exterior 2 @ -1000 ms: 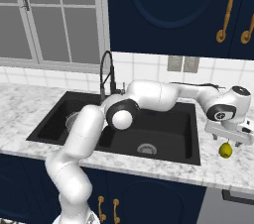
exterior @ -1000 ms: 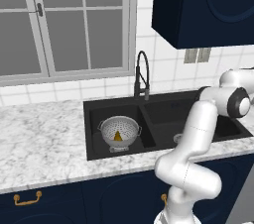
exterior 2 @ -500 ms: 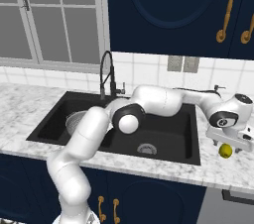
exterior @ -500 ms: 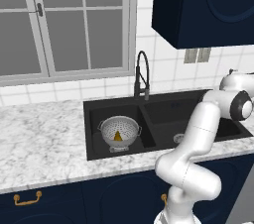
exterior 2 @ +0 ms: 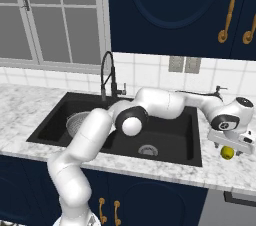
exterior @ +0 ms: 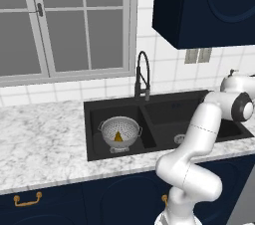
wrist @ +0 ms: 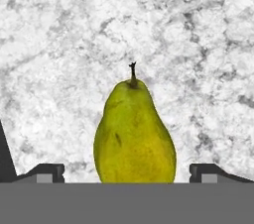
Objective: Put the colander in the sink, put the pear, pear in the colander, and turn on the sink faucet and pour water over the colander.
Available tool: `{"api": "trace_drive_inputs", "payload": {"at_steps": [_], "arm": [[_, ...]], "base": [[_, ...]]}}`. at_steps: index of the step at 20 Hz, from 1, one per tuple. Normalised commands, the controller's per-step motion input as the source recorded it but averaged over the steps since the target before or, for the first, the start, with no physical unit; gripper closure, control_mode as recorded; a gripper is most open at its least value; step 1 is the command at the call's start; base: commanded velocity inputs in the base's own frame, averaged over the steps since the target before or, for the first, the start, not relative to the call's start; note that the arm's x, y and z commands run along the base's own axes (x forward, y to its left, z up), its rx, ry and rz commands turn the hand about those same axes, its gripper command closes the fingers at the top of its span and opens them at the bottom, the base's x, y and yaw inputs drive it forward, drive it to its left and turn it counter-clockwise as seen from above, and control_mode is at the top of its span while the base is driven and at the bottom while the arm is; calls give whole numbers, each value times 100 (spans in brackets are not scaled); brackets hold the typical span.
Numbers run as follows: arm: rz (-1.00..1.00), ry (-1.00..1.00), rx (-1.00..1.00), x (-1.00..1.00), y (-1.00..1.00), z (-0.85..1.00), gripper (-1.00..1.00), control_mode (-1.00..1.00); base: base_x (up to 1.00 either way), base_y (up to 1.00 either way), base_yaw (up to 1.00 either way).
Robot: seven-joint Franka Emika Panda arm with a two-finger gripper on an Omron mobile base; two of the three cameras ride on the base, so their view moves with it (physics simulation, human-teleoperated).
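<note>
With the colander [exterior: 119, 131] and brownish pear [exterior: 118, 136] in the sink [exterior: 164, 114], the wide-open hand [wrist: 128, 171] straddles the yellow-green pear [wrist: 134, 136] on the surface [wrist: 59, 44]; next, closing and lifting.

- Home kitchen, rendered sim
- Black dbl-basin sink [exterior: 149, 119] set in white marble counter [exterior: 40, 144], gooseneck faucet [exterior: 143, 77] behind it
- Navy cabinets [exterior 2: 170, 5] w/ brass handles [exterior 2: 227, 7], above + below
- White tile backsplash [exterior 2: 150, 72], window [exterior: 64, 20], wall outlet [exterior 2: 182, 64]
</note>
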Motion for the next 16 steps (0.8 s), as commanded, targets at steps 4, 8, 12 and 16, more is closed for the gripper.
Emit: {"api": "trace_drive_inputs", "payload": {"at_steps": [4, 8, 12, 16], "arm": [[0, 0, -1, 1, 0, -33, -100, -100], [0, 0, 0, 0, 0, -29, -100, -100], [0, 0, 0, 2, 0, -10, 100, -100], [0, 0, 0, 0, 0, 0, 100, -100]], "base": [[0, 0, 0], [0, 0, 0], [0, 0, 0], [0, 0, 0]]}}
